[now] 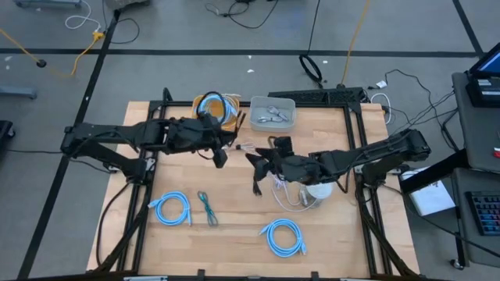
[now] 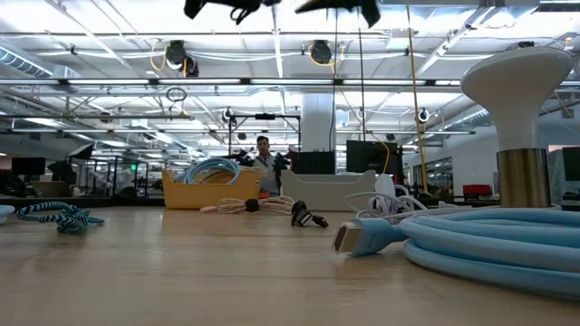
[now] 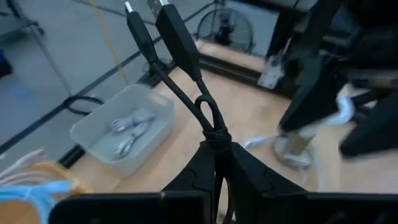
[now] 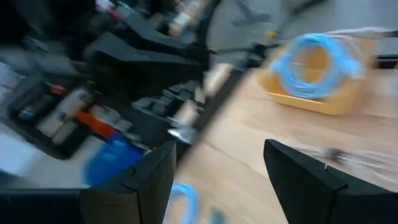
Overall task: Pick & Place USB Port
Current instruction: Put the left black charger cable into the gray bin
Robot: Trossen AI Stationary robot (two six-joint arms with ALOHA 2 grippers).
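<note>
High view gave us the wooden worktop [image 1: 234, 234] first, with both arms meeting over its middle. We found a yellow bin [image 1: 212, 105] of blue cable and a clear tray [image 1: 273, 113] along its far edge. We saw the left gripper [image 3: 214, 155], raised above the worktop, its fingers clenched on a black USB cable [image 3: 177, 43], plugs pointing away. We saw the right gripper [image 4: 217, 165] beside it, fingers released.
</note>
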